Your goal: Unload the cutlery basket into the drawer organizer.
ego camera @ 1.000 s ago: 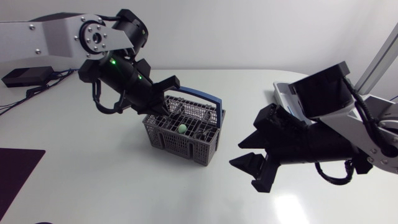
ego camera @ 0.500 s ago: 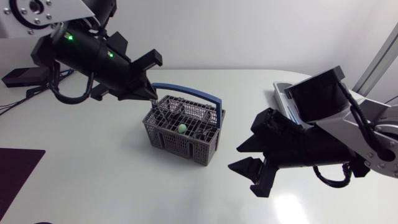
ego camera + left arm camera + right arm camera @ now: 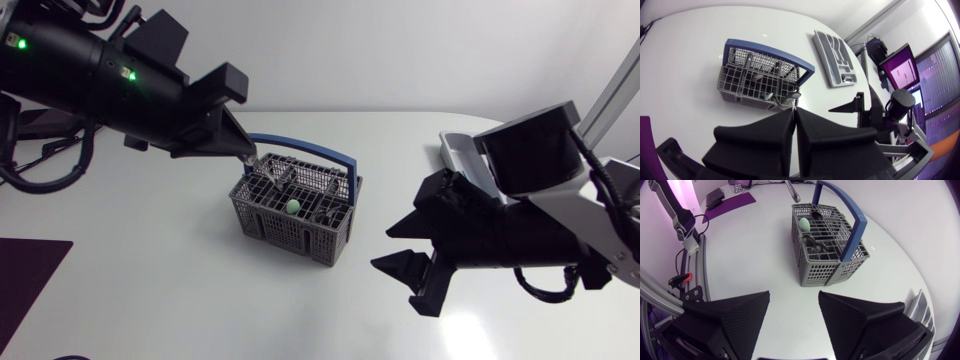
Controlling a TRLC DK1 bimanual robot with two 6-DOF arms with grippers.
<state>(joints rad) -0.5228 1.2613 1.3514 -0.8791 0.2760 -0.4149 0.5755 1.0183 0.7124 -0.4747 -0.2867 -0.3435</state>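
The grey cutlery basket [image 3: 292, 212] with a blue handle [image 3: 300, 148] stands mid-table, holding a green-tipped piece [image 3: 292, 207] and dark cutlery. My left gripper [image 3: 243, 150] hangs just above its back left corner, shut on the bowl of a metal spoon [image 3: 272, 172] whose handle dangles over the basket. In the left wrist view the shut gripper [image 3: 794, 111] pinches the spoon [image 3: 789, 99] above the basket [image 3: 757, 76]. My right gripper [image 3: 412, 283] stands open to the right of the basket, nothing between its fingers; it [image 3: 792, 311] faces the basket [image 3: 830, 242]. The grey drawer organizer [image 3: 835, 52] lies at the far right.
The organizer [image 3: 455, 152] is partly hidden behind my right arm in the head view. A dark purple mat [image 3: 25, 275] lies at the table's left front edge. A black box [image 3: 40, 122] and cables sit at the back left.
My left arm has risen and swung back to the left, drawing the spoon up out of the basket. My right gripper has shifted slightly and opened a little wider.
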